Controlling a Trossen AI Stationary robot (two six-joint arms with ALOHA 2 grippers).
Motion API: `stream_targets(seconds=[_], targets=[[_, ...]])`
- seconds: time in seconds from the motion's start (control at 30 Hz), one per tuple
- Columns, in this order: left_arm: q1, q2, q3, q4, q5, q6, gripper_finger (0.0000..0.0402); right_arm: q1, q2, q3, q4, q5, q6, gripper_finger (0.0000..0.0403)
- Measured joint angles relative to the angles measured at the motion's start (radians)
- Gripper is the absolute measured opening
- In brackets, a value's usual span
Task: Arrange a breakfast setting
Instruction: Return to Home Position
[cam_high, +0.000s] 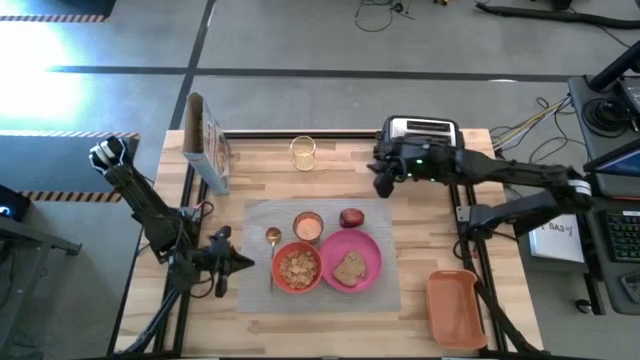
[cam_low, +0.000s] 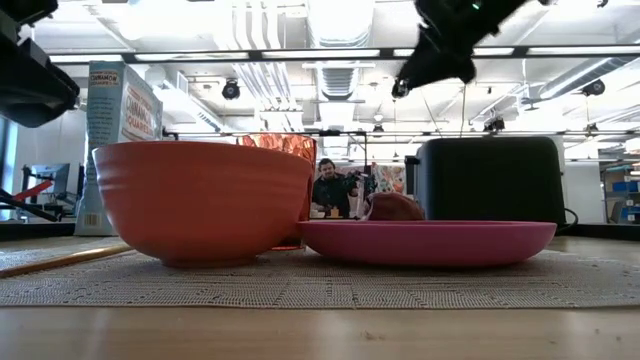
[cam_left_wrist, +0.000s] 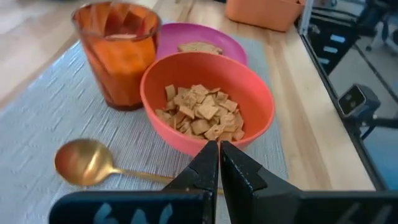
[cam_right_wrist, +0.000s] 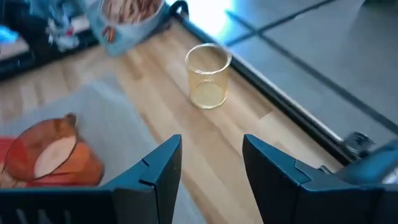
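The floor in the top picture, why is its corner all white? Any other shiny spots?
High view: glare whitens the floor at the upper left. Low view: ceiling lights glow behind, leaving the toaster a dark shape. Left wrist view: the gold spoon gleams softly. Right wrist view: white glare past the table edge.

Grey mat (cam_high: 260, 215) holds bowl (cam_high: 297, 268) (red-orange), plate (cam_high: 368, 248) with toast (cam_high: 350, 268), spoon (cam_high: 272, 238), apple (cam_high: 351, 218).

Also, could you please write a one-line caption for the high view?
Breakfast laid on the mat: cereal bowl, plate with toast, apple, cup, spoon; left gripper beside it, right gripper by the toaster.
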Motion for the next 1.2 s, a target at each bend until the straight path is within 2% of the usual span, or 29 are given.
stream_targets(seconds=[0.1,0.2,0.57,0.97,1.2], targets=[[0.000,0.005,-0.003,0.036,0.000,0.080,0.0000,-0.035,-0.103,-0.124,0.098,0.000,0.000,0.0160],[0.000,0.013,-0.002,0.057,0.000,0.137,0.0000,-0.062,-0.208,-0.229,0.113,0.000,0.000,0.0160],[0.000,0.029,0.000,0.054,-0.001,0.152,0.0000,-0.116,-0.559,-0.560,0.109,0.000,0.000,0.0160],[0.000,0.029,0.000,0.053,-0.002,0.156,0.0000,-0.124,-0.800,-0.796,0.106,0.000,0.000,0.0160],[0.000,0.029,0.001,0.053,-0.002,0.156,0.0000,-0.124,-0.880,-0.888,0.111,0.000,0.000,0.0160]])
